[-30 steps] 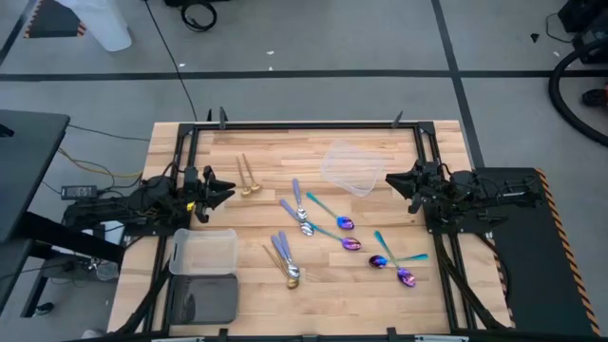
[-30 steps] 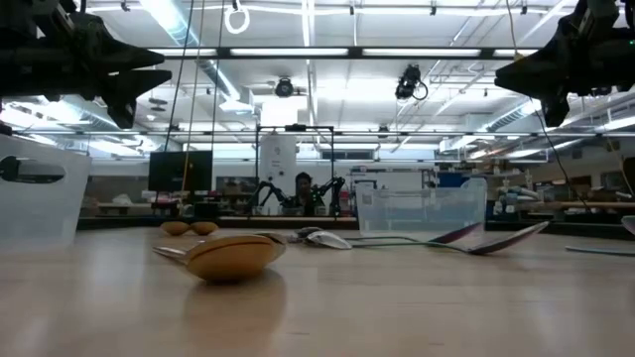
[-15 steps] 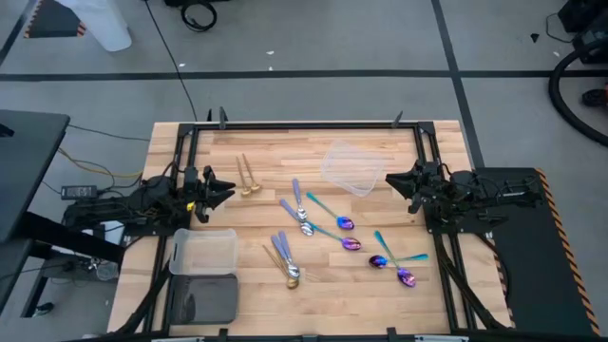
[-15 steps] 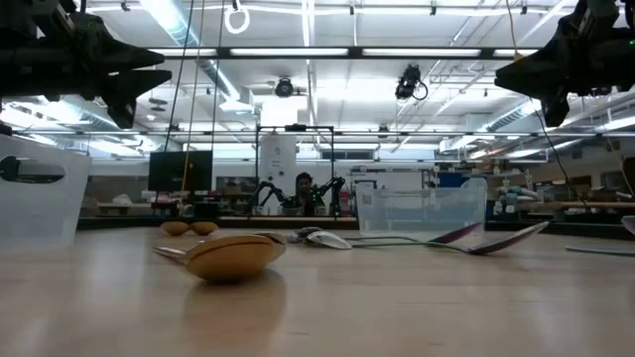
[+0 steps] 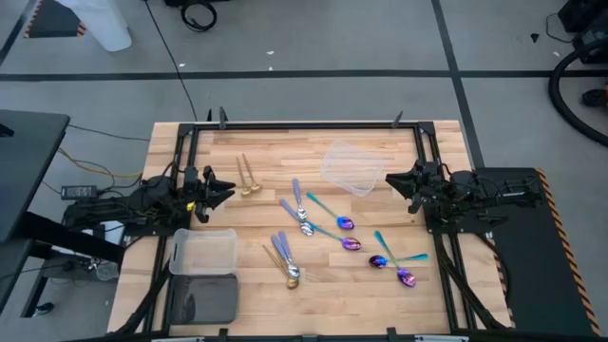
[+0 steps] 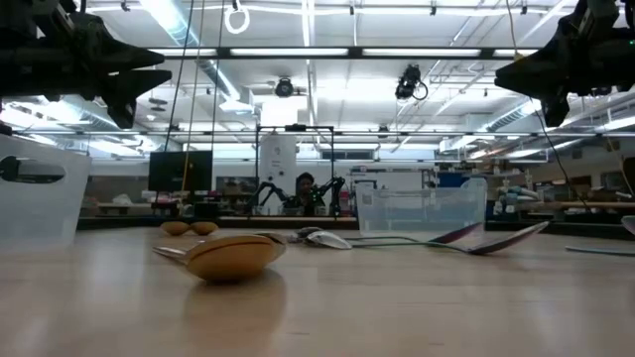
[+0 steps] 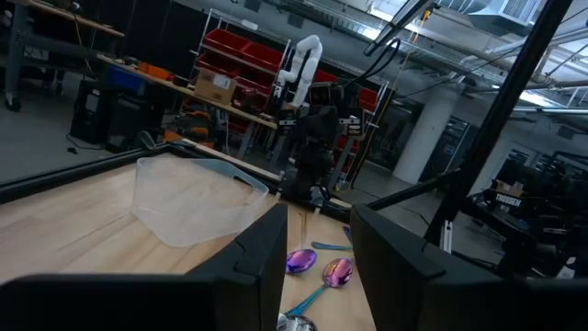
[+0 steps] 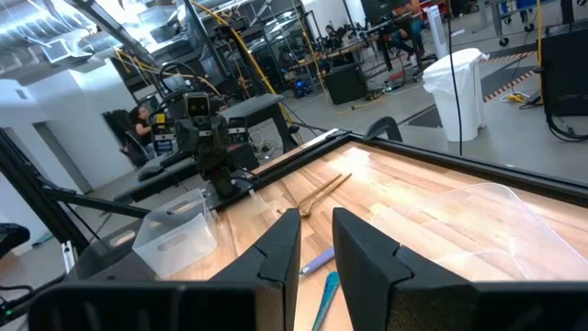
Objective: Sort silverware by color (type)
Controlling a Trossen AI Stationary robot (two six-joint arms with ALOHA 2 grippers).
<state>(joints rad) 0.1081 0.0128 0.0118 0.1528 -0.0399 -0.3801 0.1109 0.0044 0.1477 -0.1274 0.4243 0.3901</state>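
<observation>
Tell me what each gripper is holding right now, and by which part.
Nothing is held. The left gripper and the right gripper both hover empty with fingers apart at the table's sides; all the silverware lies on the table.

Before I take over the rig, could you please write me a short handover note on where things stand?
Left tool: open, empty, hanging at the table's left side.
Right tool: open, empty, at the right side.
Silverware: all loose on the table. Gold pair near the left tool, a gold and lavender-handled cluster at the front, more lavender and teal-handled pieces in the middle, iridescent spoons front right.
Clear containers: one near the right tool, one front left; both look empty.
Done: nothing sorted. Left: everything.
</observation>
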